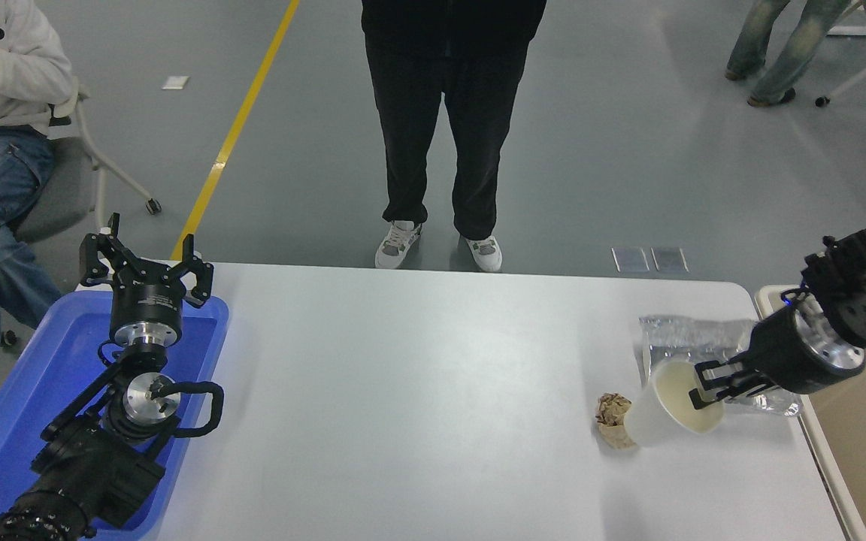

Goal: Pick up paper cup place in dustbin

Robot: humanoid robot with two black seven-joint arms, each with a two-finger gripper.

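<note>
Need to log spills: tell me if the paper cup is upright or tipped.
Tipped. The paper cup leans with its mouth toward the right gripper, which pinches its rim; inside looks empty.

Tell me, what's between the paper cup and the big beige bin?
In the head view, the crinkled foil tray lies between the paper cup and the dustbin, with the right gripper over it, holding the cup's rim.

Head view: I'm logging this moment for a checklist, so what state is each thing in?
paper cup: lifted, tilted, gripped by its rim
right tool: shut on the paper cup
left tool: open, parked over the blue tray
dustbin: open-topped, cup not in it
paper ball: crumpled, on the table
foil tray: crinkled, on the table
</note>
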